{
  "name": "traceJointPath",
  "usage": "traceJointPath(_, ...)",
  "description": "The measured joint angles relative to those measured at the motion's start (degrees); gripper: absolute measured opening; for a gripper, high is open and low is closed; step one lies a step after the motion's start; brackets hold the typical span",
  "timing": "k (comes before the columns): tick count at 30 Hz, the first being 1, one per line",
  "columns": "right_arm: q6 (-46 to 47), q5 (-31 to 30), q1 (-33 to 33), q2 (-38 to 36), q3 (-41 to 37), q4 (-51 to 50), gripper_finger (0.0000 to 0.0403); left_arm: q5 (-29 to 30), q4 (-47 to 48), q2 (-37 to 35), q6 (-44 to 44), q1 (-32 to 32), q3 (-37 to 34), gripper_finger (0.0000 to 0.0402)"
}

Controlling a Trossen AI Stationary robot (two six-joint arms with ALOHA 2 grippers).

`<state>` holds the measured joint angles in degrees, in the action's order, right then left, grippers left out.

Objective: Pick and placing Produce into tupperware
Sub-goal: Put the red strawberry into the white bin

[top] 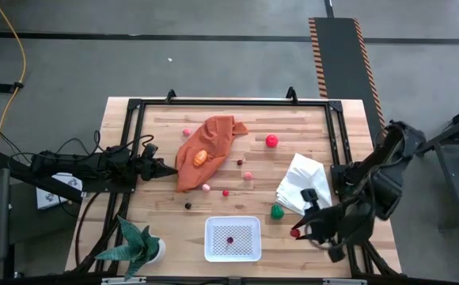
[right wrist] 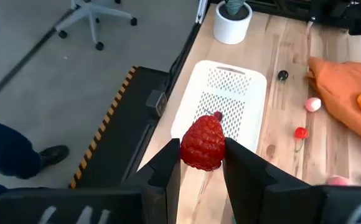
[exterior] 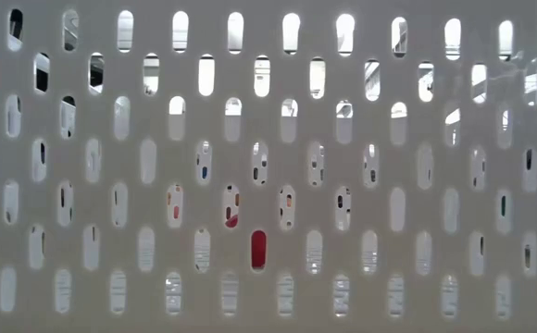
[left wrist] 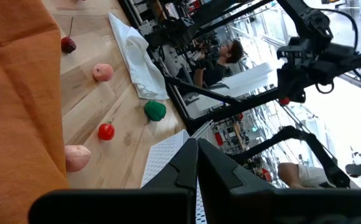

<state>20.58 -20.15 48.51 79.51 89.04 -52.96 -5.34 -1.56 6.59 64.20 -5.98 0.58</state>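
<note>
The white tupperware (top: 232, 238) stands at the table's near edge with one small dark piece (top: 229, 239) inside; its slotted wall (exterior: 268, 166) fills the low view. My right gripper (top: 297, 232) hovers just right of it, shut on a red raspberry-like piece (right wrist: 203, 142). Loose produce lies on the wood: a green piece (top: 277, 211), a red one (top: 271, 141), pink ones (top: 248, 176) and an orange one (top: 200, 157) on the orange cloth (top: 210, 138). My left gripper (top: 162, 169) hovers shut at the table's left side. My right gripper pinches the red raspberry-like piece by its two opposite sides (right wrist: 189, 148) between the two fingers (right wrist: 168, 165), at their free ends. The fingers slant down from the table's right side. The piece is lifted clear of the table, in the air beside the tupperware's right end (right wrist: 221, 74).
A folded white cloth (top: 302, 184) lies at the right, next to my right arm. A potted plant (top: 138, 245) stands at the near left corner. A black frame (top: 229, 103) runs around the table. People show in the room beyond in the left wrist view.
</note>
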Motion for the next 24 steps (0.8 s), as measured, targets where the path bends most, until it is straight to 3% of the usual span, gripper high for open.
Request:
traceJointPath(10,-0.36,-4.49,-1.61,14.88,14.29,-6.33,0.0087,0.01,0.01,0.00,-0.01,0.00,0.00,0.0001)
traceJointPath(24,9.25,-4.73,-6.58,22.76,15.88,-5.49,0.0087,0.00,0.01,-0.01,-0.02,0.00,0.00,0.0001)
